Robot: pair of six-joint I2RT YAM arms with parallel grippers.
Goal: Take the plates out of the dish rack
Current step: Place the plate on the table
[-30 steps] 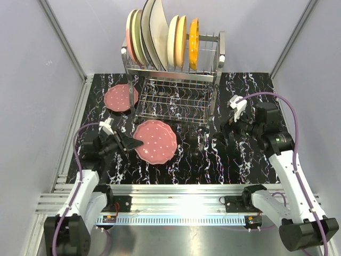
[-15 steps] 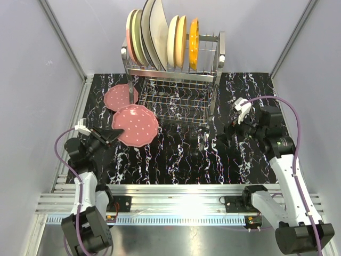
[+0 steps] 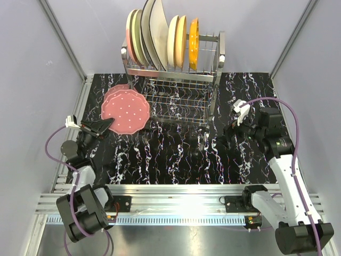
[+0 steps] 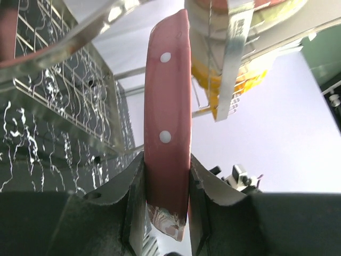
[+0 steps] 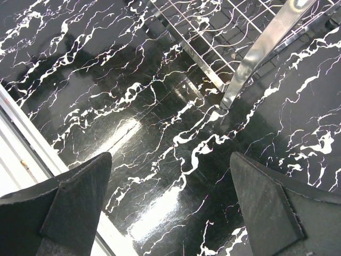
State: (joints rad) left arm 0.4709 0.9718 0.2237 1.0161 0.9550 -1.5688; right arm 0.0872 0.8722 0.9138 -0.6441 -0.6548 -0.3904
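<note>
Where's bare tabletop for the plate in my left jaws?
Widest bare patch: the marbled table in front of the dish rack, toward the near edge. A smaller one lies right of the rack, near the back corner. Left of the rack is crowded: the speckled plate clamped by the left gripper fills it.

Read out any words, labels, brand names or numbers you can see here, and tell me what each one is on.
None: no word, number or logo can be read in any view.
The speckled pink plate in the left gripper bears only white dots.
The dish rack and the black marbled table show no print.
</note>
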